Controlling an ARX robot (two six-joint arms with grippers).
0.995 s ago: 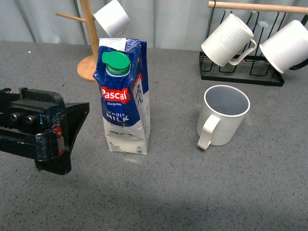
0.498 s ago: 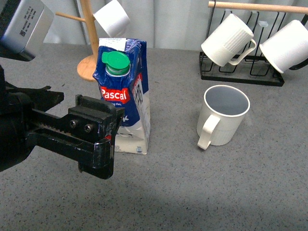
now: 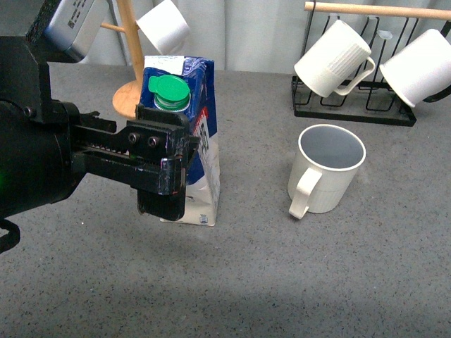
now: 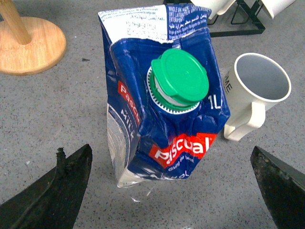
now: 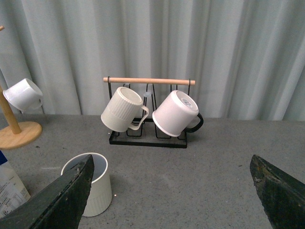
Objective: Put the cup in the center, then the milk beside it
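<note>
Front view: left arm hides milk's front; mug tree near table's far edge.
Cup: empty.
Left jaws: wide, astride milk.
Right jaws: wide, empty.

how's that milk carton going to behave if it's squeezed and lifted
Probably soft: the milk carton has creased, dented walls near the green cap, so a hard squeeze may buckle it. Tall on a narrow base, it could tip if nudged high. Weight can't be judged.
</note>
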